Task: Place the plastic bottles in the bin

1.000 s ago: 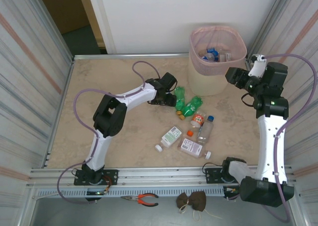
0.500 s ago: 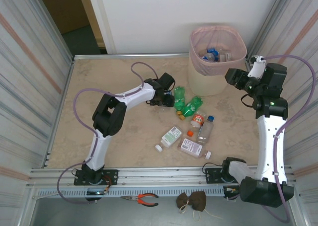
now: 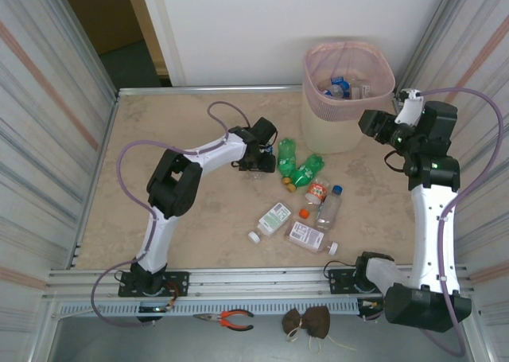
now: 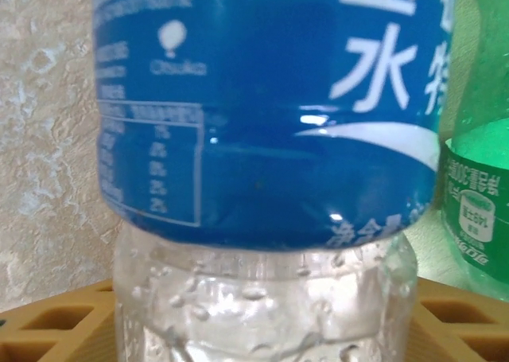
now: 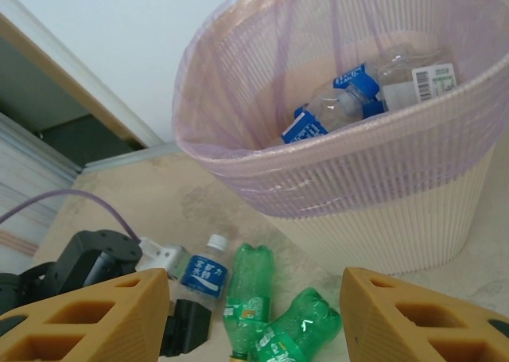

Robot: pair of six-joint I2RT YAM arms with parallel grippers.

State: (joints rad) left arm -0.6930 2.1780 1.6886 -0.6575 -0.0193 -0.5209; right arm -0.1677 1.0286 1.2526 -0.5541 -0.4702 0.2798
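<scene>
Top external gives you six loose bottles on the table point(image 3: 175, 115): two green bottles point(image 3: 288, 151), two flat bottles point(image 3: 274, 217), one orange-capped bottle point(image 3: 316, 191), one blue-capped bottle point(image 3: 328, 207). Left gripper point(image 3: 256, 163) straddles a seventh, blue-label bottle point(image 4: 262, 115), grip unclear. Right gripper point(image 3: 372, 125) gapes empty beside the bin point(image 3: 334, 135), its bottles overlapping, uncountable

Beige table point(image 3: 159, 123), scattered bottles point(image 3: 274, 217) (bin point(image 3: 334, 131) too)

This is looking like a robotics lab cell: aluminium rails point(image 3: 262, 281) are framing a stone-patterned table point(image 3: 159, 131), corrugated panels point(image 3: 48, 99) are walling it at 9 and 3 o'clock, and a left arm point(image 3: 171, 191) and right arm point(image 3: 433, 211) are standing bolted at 6 o'clock.
</scene>
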